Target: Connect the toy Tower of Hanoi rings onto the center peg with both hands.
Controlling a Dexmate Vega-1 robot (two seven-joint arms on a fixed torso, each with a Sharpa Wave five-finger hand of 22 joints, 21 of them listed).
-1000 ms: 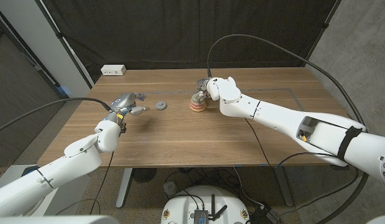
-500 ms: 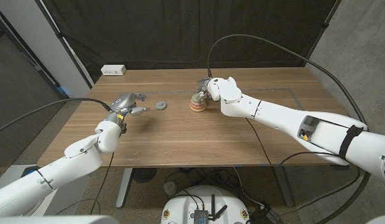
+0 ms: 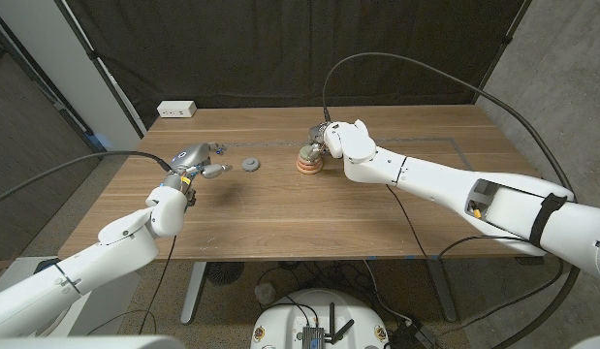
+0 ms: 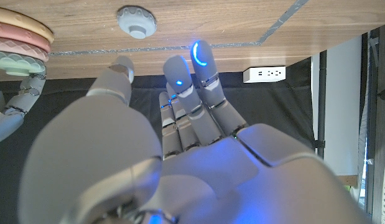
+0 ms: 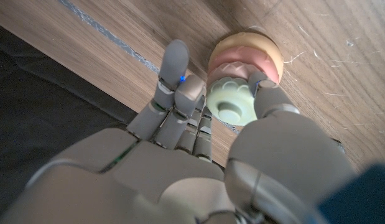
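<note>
Pastel rings sit stacked on the peg near the table's middle, a bit toward the far edge: tan ring (image 5: 267,51) at the bottom, two pink rings (image 5: 264,64) above it, pale green ring (image 5: 232,106) on top. In the head view the stack (image 3: 306,161) shows as a short orange-pink pile on the wooden table (image 3: 309,218).

Right hand (image 3: 336,139) is right at the stack. Right wrist view: thumb on one side of the green ring, fingers (image 5: 175,74) on the other, opening to let go of the top ring. The other three rings sit under it.

Grey ring (image 3: 250,164) lies flat on the table, alone, left of the stack and apart from it. In the left wrist view it shows as a small grey disc (image 4: 137,18) with a raised hub and scalloped rim.

Left hand (image 3: 195,161) hovers near the grey ring, on its left, not touching it. Fingers (image 4: 195,87) are straight and slightly apart, pointing toward the ring, nothing in them: released. Blue lights glow at the fingertips.

White power strip (image 3: 177,109) sits at the far left corner of the table. Black curtain (image 3: 280,48) hangs behind the table. A black cable (image 3: 416,63) loops from the right hand over the right arm.
</note>
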